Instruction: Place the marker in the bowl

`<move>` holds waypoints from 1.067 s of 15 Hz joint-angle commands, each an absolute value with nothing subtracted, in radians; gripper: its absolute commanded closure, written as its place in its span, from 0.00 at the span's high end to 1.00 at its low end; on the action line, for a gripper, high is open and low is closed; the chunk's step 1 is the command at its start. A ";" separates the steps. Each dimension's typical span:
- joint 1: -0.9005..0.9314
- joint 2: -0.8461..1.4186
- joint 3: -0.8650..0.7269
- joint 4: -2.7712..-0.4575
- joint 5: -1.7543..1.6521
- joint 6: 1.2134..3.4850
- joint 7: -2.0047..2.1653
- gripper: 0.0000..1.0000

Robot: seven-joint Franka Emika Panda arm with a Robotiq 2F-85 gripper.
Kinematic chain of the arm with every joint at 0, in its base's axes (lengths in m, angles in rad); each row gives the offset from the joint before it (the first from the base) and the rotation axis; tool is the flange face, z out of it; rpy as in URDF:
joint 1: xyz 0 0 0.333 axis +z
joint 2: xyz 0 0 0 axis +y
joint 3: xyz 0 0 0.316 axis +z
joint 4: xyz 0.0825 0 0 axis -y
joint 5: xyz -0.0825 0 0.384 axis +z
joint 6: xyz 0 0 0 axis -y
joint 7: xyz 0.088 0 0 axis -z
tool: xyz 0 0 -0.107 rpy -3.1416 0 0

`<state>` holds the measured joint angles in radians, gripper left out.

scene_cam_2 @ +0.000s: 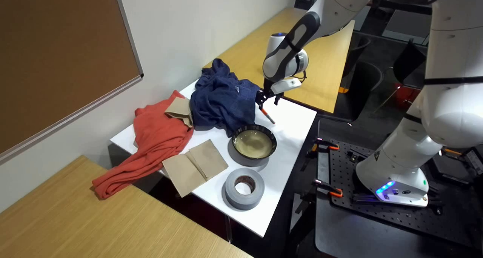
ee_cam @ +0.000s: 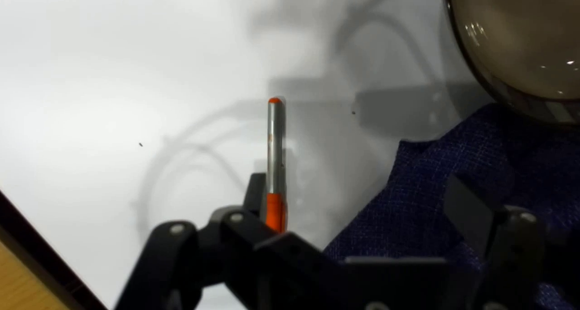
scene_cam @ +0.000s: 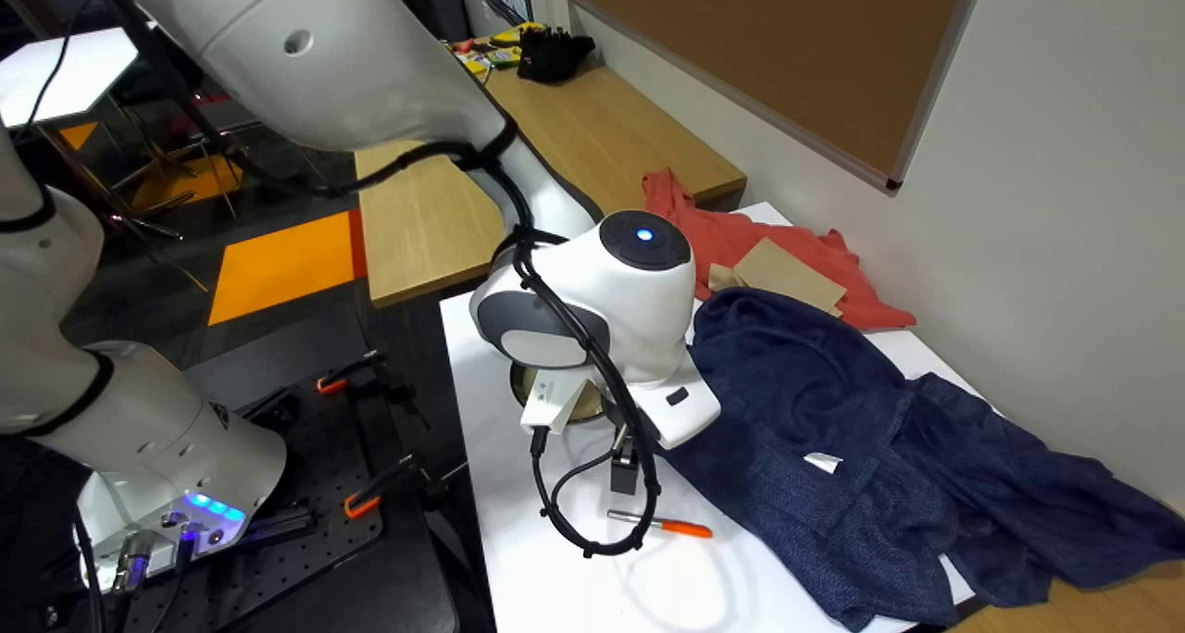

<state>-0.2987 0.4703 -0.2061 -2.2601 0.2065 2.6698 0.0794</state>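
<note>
One gripper [ee_cam: 361, 197], two jaws spread wide! One marker [ee_cam: 274, 151] lies on the white table [scene_cam_2: 292, 119], farther than one bowl [scene_cam_2: 254, 144] in an exterior view; one tape roll [scene_cam_2: 259, 187] sits nearer.

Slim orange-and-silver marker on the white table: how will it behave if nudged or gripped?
The slim orange-and-silver marker will probably roll sideways if nudged: its barrel looks round and the white table looks flat. Its straight shape suggests it should be stiff when gripped. Sheen along its silver part hints it could be slippery.
</note>
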 commanded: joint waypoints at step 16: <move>-0.474 0.782 -0.124 -1.991 0.256 2.741 -0.005 1.00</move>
